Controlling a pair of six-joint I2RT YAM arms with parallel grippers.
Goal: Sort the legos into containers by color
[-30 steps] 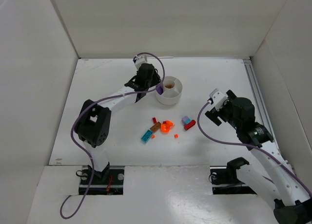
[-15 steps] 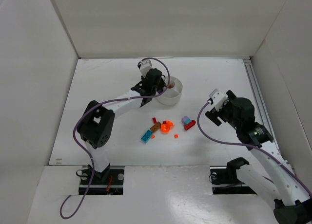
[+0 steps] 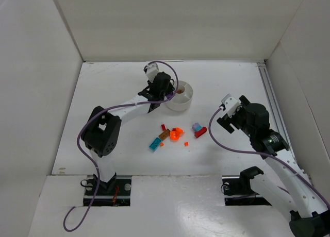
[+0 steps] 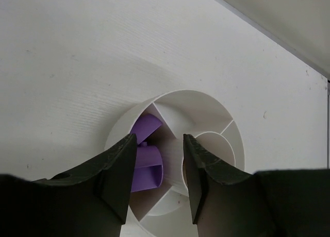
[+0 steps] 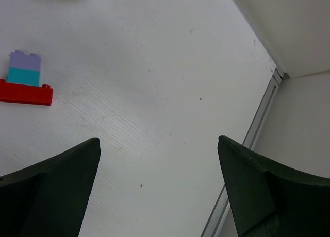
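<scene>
**A:** How far along is the sorting?

**B:** Early, I'd judge. Two purple pieces lie in a wedge compartment of the white dish (image 4: 206,100). They sit right below the left gripper (image 4: 158,144), partly tucked under its left-hand jaw. An orange bit (image 3: 179,91) sits in the central well, just past the right-hand jaw (it shows only from overhead and is too small to name).

**A:** Are those jaws gripping the purple ones?

**B:** It seems not. They stand partway apart, a dish divider shows through the gap, and nothing looks pinched between them.

**A:** What's left?

**B:** Most of it. The loose pieces lie well back from the left jaws, toward the arm bases. There the bench (image 3: 232,82) carries a teal brick (image 3: 154,143), a brown piece (image 3: 165,135) and orange pieces (image 3: 177,134). A red brick (image 5: 26,94) with a lilac-and-teal stack (image 5: 23,68) touching it lies off to the left of the right gripper (image 5: 158,141). That gripper's jaws are spread wide and hold nothing.

**A:** Anything hard to see?

**B:** The left jaws cover the near wedges, so I cannot tell what those hold. The loose cluster is also too small to count.
</scene>
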